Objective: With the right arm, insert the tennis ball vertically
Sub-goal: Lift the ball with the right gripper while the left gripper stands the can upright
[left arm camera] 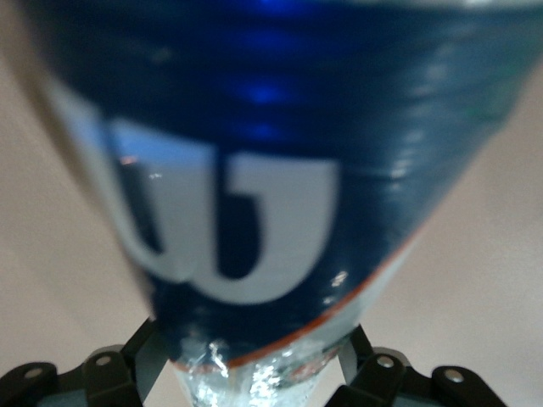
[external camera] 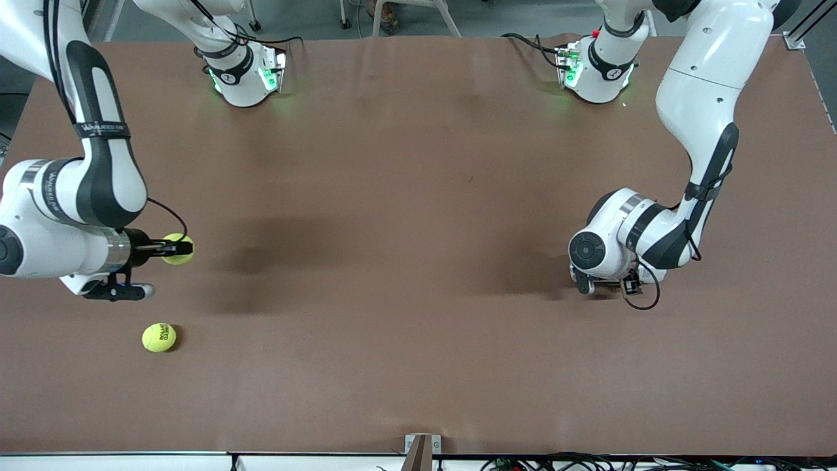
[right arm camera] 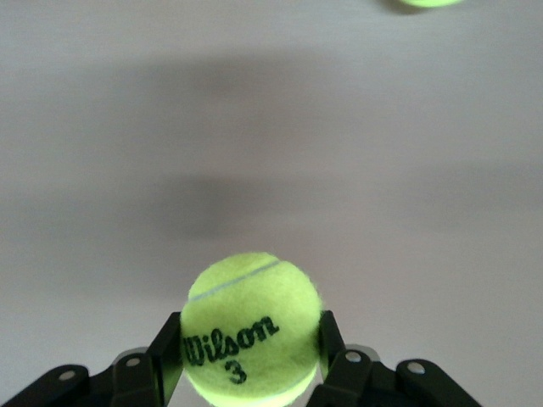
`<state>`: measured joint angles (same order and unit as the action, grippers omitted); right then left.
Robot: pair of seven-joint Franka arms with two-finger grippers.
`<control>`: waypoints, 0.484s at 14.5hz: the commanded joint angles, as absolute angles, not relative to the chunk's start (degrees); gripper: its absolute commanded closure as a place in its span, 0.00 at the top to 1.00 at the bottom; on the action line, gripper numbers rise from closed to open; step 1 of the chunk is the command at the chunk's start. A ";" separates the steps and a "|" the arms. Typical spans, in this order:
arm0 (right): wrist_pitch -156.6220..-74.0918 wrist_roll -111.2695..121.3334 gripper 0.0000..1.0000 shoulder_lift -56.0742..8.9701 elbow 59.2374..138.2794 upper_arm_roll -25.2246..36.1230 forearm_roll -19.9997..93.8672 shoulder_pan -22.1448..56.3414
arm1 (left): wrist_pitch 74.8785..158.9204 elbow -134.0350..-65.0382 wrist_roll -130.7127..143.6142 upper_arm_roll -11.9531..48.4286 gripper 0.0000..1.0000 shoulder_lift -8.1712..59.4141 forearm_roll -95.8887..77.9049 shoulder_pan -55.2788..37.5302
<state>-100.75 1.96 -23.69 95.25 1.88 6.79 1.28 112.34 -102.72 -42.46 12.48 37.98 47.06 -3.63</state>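
A yellow-green ball (right arm camera: 253,326), printed "Wilson 3", sits clamped in the right gripper (external camera: 171,248) over the table (external camera: 418,261). Only the left wrist view shows the left gripper (left arm camera: 254,373) closing on a blue can (left arm camera: 263,170). Another ball (external camera: 159,337) lies nearer the camera.

Brown table top (external camera: 418,196) is seen filling nearly the whole front view, matte, w/ faint creases near top centre. Soft dark shadows are cast on it at centre-left and centre-right of frame. Grey floor (external camera: 314,16) is shown along the top edge; pale chair or stool legs (external camera: 409,16) are seen at top centre, w/ what may be a shoe between them. A metal rail w/ bracket (external camera: 794,39) is visible at upper right corner. Along the bottom edge a white strip (external camera: 118,461) is seen, a small metal bracket (external camera: 422,448) at bottom centre, and tangled cables (external camera: 588,463) at lower right. Lighting is even, from overhead.
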 commanded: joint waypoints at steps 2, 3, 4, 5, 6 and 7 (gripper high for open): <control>-100.90 1.49 0.39 -24.17 94.66 2.11 11.50 4.38 | 115.05 -103.01 -41.31 12.66 0.81 39.02 48.34 -3.25; -100.90 1.67 0.39 -24.17 94.40 2.11 12.91 5.44 | 115.14 -103.01 -41.31 12.66 0.81 39.02 48.34 -3.25; -100.81 1.67 0.39 -24.17 93.00 2.11 13.96 6.32 | 115.57 -103.01 -41.31 12.66 0.81 39.20 48.34 -3.25; -100.72 1.84 0.39 -24.17 92.29 2.11 14.32 7.02 | 116.10 -102.92 -41.31 12.66 0.79 39.55 48.34 -3.25; -100.81 1.93 0.39 -24.17 92.11 2.02 14.50 7.21 | 116.45 -102.92 -41.31 12.66 0.78 39.72 48.34 -3.16; -100.81 2.02 0.39 -24.17 91.67 2.02 14.94 7.47 | 116.72 -102.92 -41.31 12.66 0.74 39.73 48.34 -3.16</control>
